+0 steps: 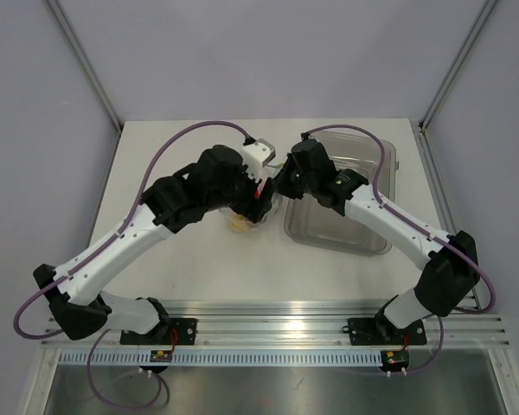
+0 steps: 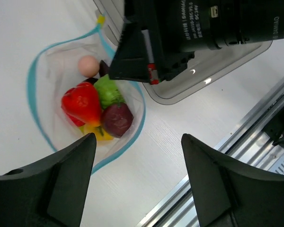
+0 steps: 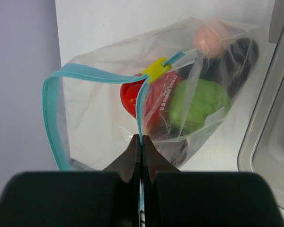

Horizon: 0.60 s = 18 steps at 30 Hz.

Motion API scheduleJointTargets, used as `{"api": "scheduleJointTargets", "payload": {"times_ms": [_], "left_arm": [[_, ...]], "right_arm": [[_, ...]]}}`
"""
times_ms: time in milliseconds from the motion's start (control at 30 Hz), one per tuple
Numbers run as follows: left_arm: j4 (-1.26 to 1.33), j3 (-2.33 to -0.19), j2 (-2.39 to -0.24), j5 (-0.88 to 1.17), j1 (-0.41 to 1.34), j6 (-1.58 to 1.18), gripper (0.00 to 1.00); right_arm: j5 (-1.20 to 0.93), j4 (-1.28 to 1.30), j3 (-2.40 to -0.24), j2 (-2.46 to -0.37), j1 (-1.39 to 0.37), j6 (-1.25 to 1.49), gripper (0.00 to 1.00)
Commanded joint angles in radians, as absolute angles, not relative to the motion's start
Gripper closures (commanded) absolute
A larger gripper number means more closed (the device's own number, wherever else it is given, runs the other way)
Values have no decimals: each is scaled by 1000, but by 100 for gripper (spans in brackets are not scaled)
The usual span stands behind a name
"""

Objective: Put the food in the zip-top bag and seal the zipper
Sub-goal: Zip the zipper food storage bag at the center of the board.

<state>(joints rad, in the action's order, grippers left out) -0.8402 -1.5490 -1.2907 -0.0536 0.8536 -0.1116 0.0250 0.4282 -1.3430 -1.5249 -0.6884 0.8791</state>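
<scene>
The clear zip-top bag (image 3: pixel 94 118) lies on the white table with its mouth open; in the top view it (image 1: pixel 242 223) shows under both wrists. The light-blue zipper (image 3: pixel 52 109) loops round the mouth and carries a yellow slider (image 3: pixel 156 70). Inside lie a red piece (image 2: pixel 81 104), a green one (image 2: pixel 109 91), a dark purple one (image 2: pixel 117 119), a pink ball (image 2: pixel 88 66) and a yellow piece (image 2: pixel 92 131). My right gripper (image 3: pixel 141 138) is shut on the zipper strip at the near side of the mouth. My left gripper (image 2: pixel 138 137) hangs above the bag, open and empty.
The grey translucent bin (image 1: pixel 342 203) stands right of the bag, close against it, and shows in the right wrist view (image 3: pixel 270 142). The metal rail (image 1: pixel 268 328) runs along the table's near edge. Both wrists crowd together over the bag.
</scene>
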Motion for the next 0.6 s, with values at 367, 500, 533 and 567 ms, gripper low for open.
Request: {"api": "scheduleJointTargets", "payload": {"times_ms": [367,500,533,567], "left_arm": [[-603,-1401,-1419,-202,874,-78,42],[-587,-1396,-1446,-209,873,-81,68],[-589,-1397,-1451,-210,873,-83,77],[-592,-1397,-1451,-213,870,-101,99]], "right_arm": [[-29,348,-1341,-1513,-699,945,100],[-31,351,-1338,-1502,-699,943,100],[-34,351,-1332,-1490,-699,937,99],[-37,341,-1324,-1482,-698,927,95]]}}
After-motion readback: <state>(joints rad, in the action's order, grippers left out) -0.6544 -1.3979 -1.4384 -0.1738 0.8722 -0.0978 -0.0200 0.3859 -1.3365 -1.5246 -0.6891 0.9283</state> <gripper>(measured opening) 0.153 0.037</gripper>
